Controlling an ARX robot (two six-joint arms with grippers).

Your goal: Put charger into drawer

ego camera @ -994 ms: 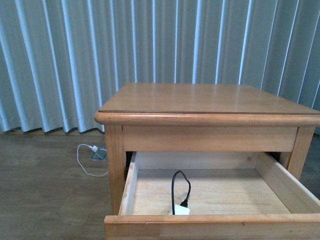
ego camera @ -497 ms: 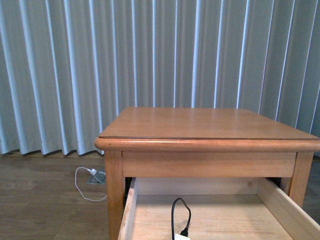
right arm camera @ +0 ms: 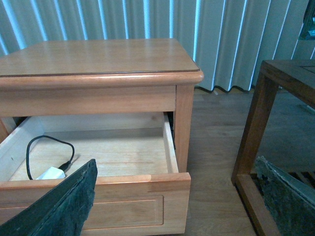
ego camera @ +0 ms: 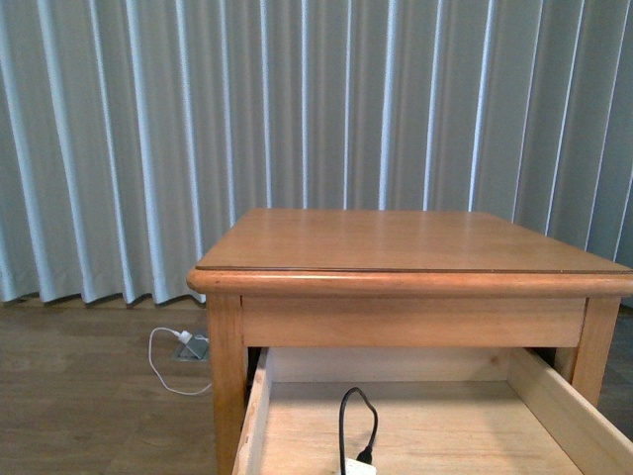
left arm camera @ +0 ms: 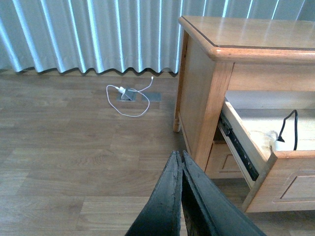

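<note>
1. Against a second ago, my front camera looks higher. The drawer (ego camera: 554, 411) front has dropped out below the frame, more of the pleated curtain (ego camera: 297, 99) shows above the nightstand (ego camera: 406, 242), and the charger (ego camera: 358, 466) is now cut by the lower edge. Against half a second ago the picture is almost unchanged.
2. My left gripper (left arm camera: 179, 153) has its dark fingers pressed together with nothing between them. It hangs over the wooden floor (left arm camera: 74, 162), left of the nightstand and apart from it.
3. My right gripper (right arm camera: 175, 166) is spread wide, one finger at each lower corner of its wrist view. It grips nothing and touches nothing, and it sits near the drawer front.
4. The charger lies inside the open top drawer, near the front and left of centre. Its white block rests on the pale wood and its black cable loops up behind it.
5. A white charger (ego camera: 183, 338) with a white cable lies on the floor by the curtain, just left of the nightstand.
</note>
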